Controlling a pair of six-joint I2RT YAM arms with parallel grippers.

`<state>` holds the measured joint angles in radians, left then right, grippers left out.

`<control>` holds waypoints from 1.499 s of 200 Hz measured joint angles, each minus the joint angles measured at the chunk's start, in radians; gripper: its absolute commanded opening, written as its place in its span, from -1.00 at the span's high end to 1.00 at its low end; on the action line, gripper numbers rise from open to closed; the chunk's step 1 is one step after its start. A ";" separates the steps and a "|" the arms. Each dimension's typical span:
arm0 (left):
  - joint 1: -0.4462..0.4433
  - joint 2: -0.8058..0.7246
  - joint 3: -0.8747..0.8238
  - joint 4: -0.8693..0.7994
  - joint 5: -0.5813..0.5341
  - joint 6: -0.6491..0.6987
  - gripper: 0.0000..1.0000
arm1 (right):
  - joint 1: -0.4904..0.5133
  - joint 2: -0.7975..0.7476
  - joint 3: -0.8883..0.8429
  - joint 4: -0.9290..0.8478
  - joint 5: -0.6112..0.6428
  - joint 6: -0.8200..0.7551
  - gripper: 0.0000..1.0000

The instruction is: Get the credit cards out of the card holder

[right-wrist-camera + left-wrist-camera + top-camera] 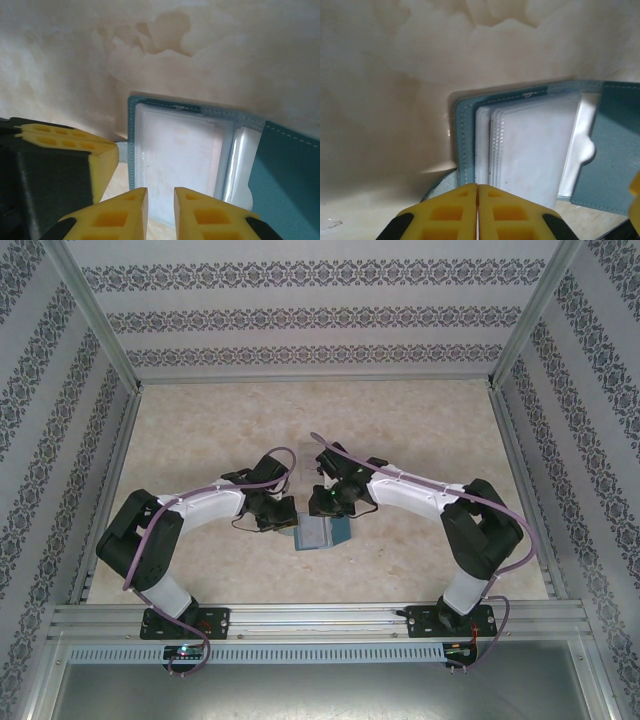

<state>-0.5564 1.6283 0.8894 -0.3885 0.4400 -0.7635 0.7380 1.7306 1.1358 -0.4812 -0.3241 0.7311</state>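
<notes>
Teal card holder (338,531) lies open on the beige table (420,440), inside up, long axis left-right, cover flap on the right. Left gripper (278,516) and right gripper (326,504) crowd its far side. Left wrist: fingers (451,210) pressed together at the holder's corner; clear sleeves (530,150) fanned. Right wrist: fingers (120,212) narrowly apart over the sleeves, nothing between.

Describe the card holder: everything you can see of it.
The card holder is teal with stitched edges and lies open on the table. Inside, stacked frosted plastic sleeves face up, and a teal flap overlaps them on one side. The shut left gripper sits at its far edge; contact is unclear.
</notes>
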 measured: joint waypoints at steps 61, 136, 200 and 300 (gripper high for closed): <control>0.000 0.010 -0.012 0.001 0.000 0.000 0.89 | 0.032 0.059 0.019 0.000 -0.019 0.007 0.50; 0.001 0.031 -0.035 0.017 0.004 0.000 0.92 | 0.044 0.117 0.058 0.000 -0.045 0.008 0.50; 0.010 0.030 -0.046 0.035 0.023 0.001 0.93 | 0.052 0.146 0.060 -0.008 -0.048 0.024 0.43; 0.022 0.028 -0.057 0.051 0.042 0.002 0.93 | 0.065 0.157 0.094 -0.099 0.025 0.015 0.31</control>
<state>-0.5346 1.6562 0.8322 -0.3378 0.4820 -0.7620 0.8032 1.8877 1.2301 -0.5804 -0.2993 0.7464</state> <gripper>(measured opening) 0.052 0.341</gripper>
